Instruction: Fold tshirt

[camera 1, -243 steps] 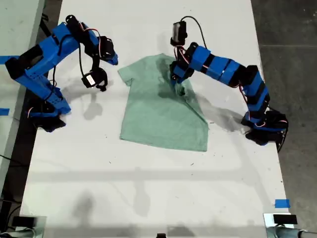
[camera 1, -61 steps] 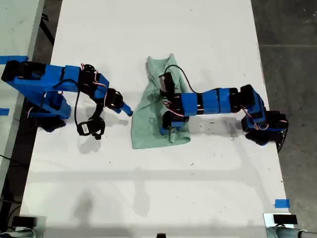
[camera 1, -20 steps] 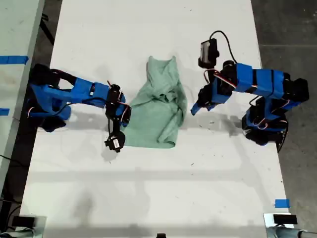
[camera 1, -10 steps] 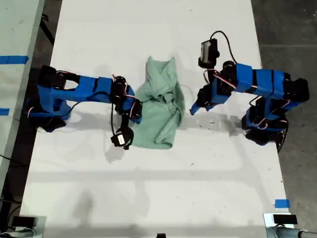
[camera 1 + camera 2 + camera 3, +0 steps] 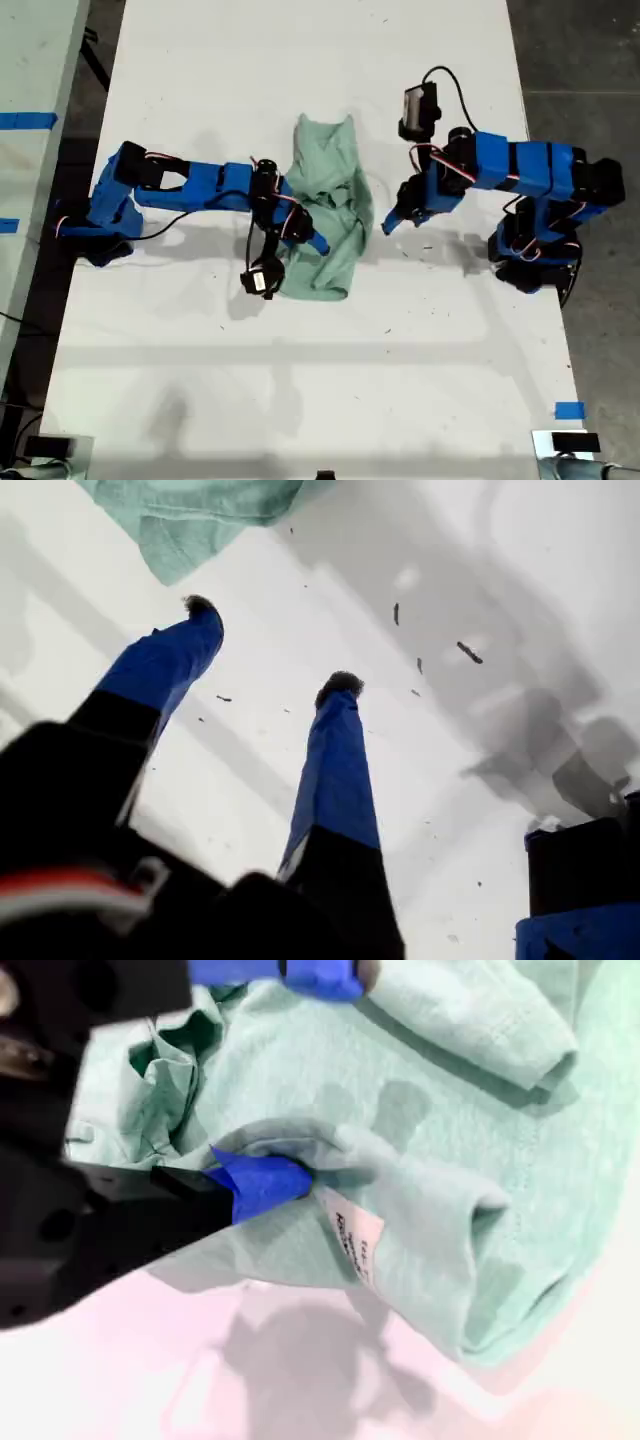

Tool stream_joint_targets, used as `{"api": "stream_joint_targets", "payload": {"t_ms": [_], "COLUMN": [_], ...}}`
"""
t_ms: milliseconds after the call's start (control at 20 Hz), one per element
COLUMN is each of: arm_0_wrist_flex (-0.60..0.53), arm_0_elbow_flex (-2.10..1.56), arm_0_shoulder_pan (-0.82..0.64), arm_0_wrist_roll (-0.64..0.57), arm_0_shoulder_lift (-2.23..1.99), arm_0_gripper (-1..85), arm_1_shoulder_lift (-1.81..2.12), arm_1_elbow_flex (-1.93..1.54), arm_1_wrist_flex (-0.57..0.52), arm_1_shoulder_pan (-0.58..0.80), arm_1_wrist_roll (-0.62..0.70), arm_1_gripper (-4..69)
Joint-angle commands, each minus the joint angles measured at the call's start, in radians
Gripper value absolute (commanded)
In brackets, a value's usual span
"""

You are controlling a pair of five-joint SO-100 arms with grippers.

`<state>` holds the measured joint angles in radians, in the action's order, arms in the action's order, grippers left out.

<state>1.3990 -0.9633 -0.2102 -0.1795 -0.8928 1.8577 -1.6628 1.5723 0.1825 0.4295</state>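
Observation:
The pale green tshirt [image 5: 328,165] lies bunched and partly folded lengthwise in the middle of the white table [image 5: 300,380]. My second gripper [image 5: 305,236] reaches in from the exterior view's left and sits on the shirt's lower part. In the second wrist view its jaws [image 5: 320,1080] stand apart, and a fold of tshirt [image 5: 450,1110] drapes over the lower fingertip [image 5: 262,1182] beside the white tag [image 5: 352,1235]. My first gripper [image 5: 390,222] hovers open just off the shirt's edge on the exterior view's right. Between its fingers [image 5: 270,645] is bare table, with a tshirt [image 5: 190,515] corner beyond them.
Both arm bases stand at the table's sides in the exterior view, one at the left [image 5: 95,235] and one at the right [image 5: 535,260]. Blue tape [image 5: 570,410] marks the near right corner in that view. Dark floor [image 5: 590,60] borders the table on the exterior view's right.
My second gripper has swept toward the exterior view's right, carrying the shirt's edge over and narrowing the shirt. My first gripper has stayed beside the shirt, open.

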Motion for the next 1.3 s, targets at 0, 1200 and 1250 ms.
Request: {"api": "stream_joint_targets", "payload": {"t_ms": [0, 1200, 1250], "arm_0_wrist_flex": [0.006, 0.17, 0.138], "arm_0_elbow_flex": [0.052, -0.305, -0.316], "arm_0_shoulder_pan": [-0.029, 0.112, 0.11], "arm_0_wrist_roll": [-0.046, 0.387, 0.391], "arm_0_shoulder_lift": [-0.066, -0.56, -0.572], "arm_0_gripper": [34.1, 17.0, 17.0], "arm_1_shoulder_lift": [0.061, -0.202, -0.265], "arm_1_elbow_flex": [0.005, 0.219, 0.285], "arm_1_wrist_flex": [-0.026, -0.16, -0.144], "arm_1_shoulder_pan": [-0.015, -0.17, -0.178], "arm_1_wrist_roll": [-0.005, -0.138, -0.144], "arm_1_gripper": [23.3, 20.5, 20.5]}}
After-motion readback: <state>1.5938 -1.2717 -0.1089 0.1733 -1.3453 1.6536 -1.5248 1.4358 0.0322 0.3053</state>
